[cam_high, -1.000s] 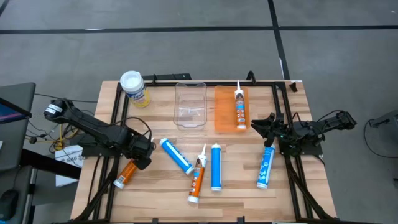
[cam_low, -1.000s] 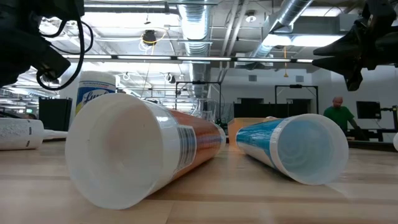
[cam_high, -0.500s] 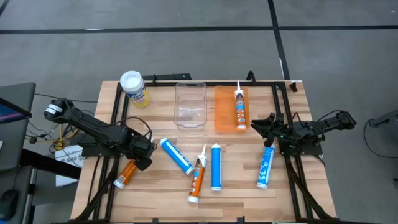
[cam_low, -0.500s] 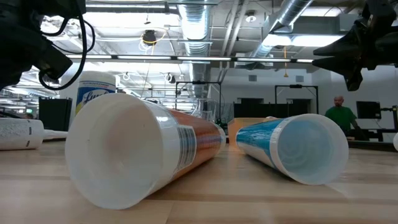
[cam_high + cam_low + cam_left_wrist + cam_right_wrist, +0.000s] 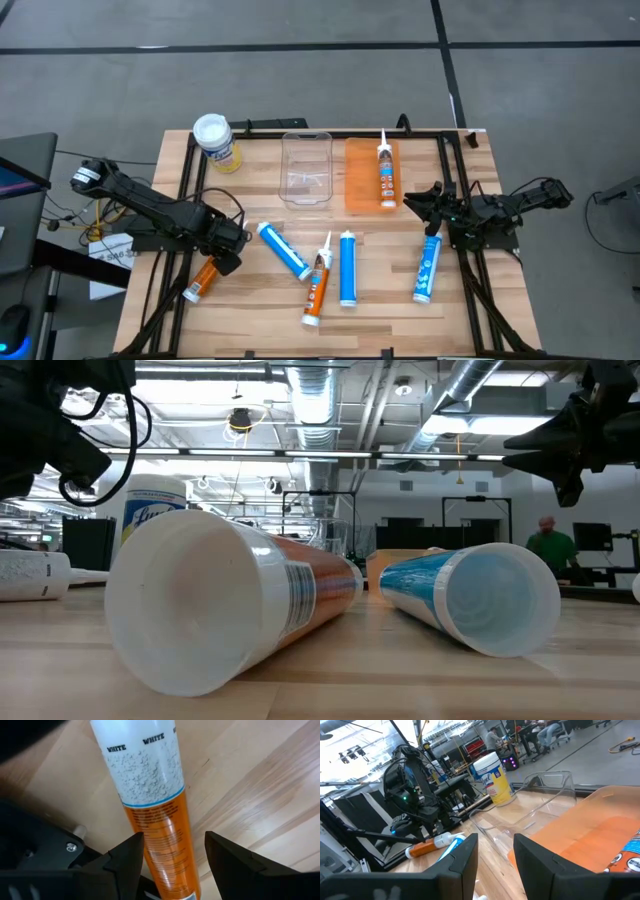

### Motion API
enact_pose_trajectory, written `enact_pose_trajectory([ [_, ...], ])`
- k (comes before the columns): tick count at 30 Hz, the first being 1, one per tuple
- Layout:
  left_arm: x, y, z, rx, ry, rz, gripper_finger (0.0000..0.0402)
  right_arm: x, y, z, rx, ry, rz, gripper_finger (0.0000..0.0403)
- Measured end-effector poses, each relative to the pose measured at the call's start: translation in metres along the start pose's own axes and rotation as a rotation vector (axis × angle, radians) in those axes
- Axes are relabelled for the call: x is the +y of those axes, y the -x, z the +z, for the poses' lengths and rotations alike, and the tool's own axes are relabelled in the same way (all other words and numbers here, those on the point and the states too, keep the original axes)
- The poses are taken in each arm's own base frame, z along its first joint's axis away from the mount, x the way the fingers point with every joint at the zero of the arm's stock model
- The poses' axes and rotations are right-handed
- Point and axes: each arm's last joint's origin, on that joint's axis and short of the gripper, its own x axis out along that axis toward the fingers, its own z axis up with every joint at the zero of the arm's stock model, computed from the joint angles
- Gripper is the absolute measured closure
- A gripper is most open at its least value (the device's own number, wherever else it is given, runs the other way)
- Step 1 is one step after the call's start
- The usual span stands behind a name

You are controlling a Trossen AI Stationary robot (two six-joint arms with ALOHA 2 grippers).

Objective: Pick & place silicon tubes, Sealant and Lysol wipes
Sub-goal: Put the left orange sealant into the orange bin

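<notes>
High view: a pale wood-plank desk point(image 5: 370, 310) stands on grey floor. The Lysol wipes point(image 5: 215, 142) stand at the frame's upper left corner of the desk. Six slim tubes: three blue, three orange. One clear bin point(image 5: 306, 168), one orange tray point(image 5: 362, 178). The left claw point(image 5: 222, 250) straddles an orange tube point(image 5: 203, 277), fingers apart; the right claw point(image 5: 420, 201) hovers parted, empty.

Low view: two round tube ends loom; ducts and lights overhead.

Left wrist view: glossy orange label, white speckled band.

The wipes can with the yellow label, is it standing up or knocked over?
Standing up. From above, the wipes can shows its round white lid at the table's far left corner, and the level view shows it upright.
</notes>
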Motion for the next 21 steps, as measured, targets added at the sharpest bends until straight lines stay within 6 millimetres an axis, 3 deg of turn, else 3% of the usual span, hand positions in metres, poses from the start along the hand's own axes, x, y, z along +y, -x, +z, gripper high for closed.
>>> enact_pose_trajectory([
  [9, 0.0000, 0.0000, -0.0008, 0.023, -0.006, -0.008, 0.0192, 0.0000, 0.0000, 0.0000, 0.000, 0.000, 0.000, 0.0285],
  [21, -0.0019, -0.0021, -0.0101, 0.028, 0.042, 0.026, 0.0100, 0.0000, 0.0000, 0.0000, 0.000, 0.000, 0.000, 0.0285],
])
